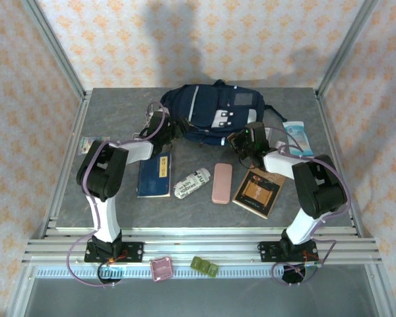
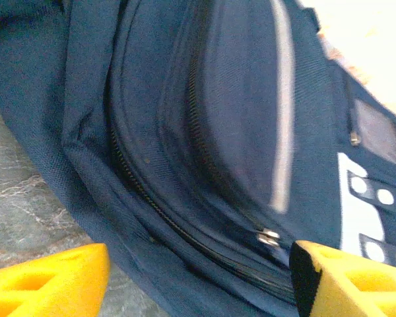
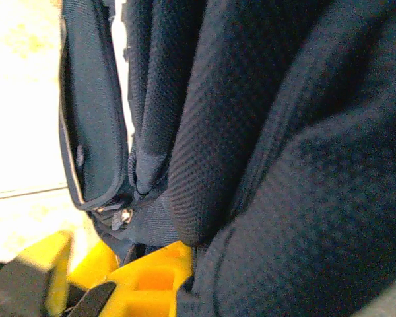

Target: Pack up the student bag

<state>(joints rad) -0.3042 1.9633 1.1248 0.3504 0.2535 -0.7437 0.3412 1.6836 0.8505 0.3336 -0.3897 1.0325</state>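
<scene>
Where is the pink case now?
In the top view, the pink case lies mid-table, between the printed roll and the brown book, on the near side of the student bag.

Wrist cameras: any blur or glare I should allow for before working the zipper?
Left wrist: the bag is well lit and its zipper readable, but the grey stripe is smeared and the top right corner is blown out. Right wrist: very close and dark, fabric weave sharp, left background washed out white. Top external: evenly lit, sharp.
</scene>
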